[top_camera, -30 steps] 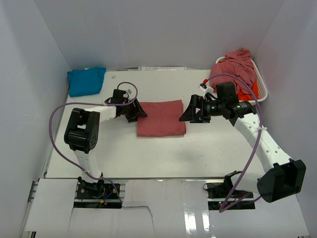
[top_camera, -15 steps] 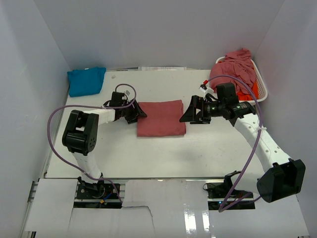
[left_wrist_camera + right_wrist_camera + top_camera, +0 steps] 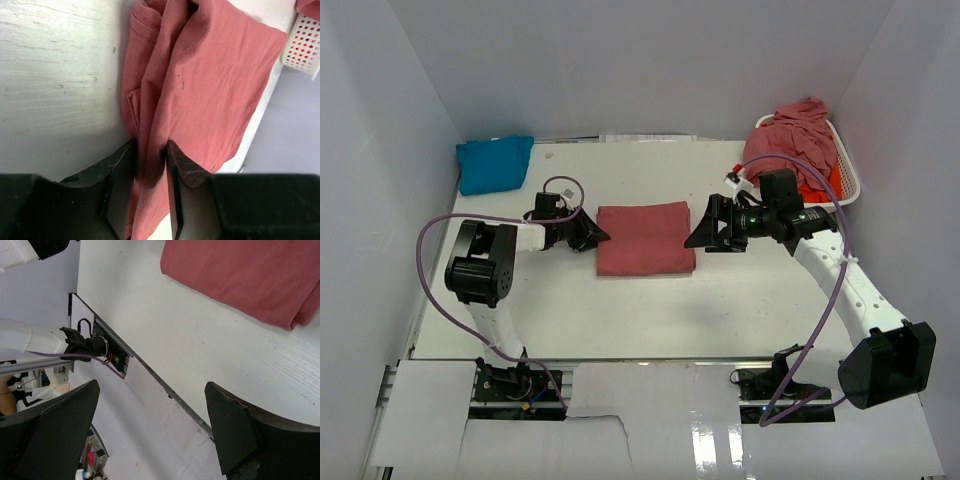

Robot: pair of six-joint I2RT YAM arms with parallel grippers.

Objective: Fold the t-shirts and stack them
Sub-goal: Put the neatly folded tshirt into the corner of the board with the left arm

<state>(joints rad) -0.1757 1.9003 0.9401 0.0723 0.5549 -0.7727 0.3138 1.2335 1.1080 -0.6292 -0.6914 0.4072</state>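
Pale walls [image 3: 620,70] box in the white table [image 3: 650,310]. The left arm [image 3: 485,265] lies low, reaching right; the right arm [image 3: 850,290] stretches far and left. A folded rose t-shirt [image 3: 645,238] lies mid-table, a turquoise t-shirt [image 3: 495,163] far left, and a rose heap [image 3: 790,135] fills the far-right basket [image 3: 853,185]. The left gripper [image 3: 150,144] pinches the folded shirt's left edge. The right gripper [image 3: 698,222] gapes wide and empty just right of it.

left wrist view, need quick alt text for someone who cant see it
The left gripper pinches the near edge of a folded rose-red t-shirt between its two black fingers. The shirt lies on a white table, and part of a white perforated basket shows at the top right corner.
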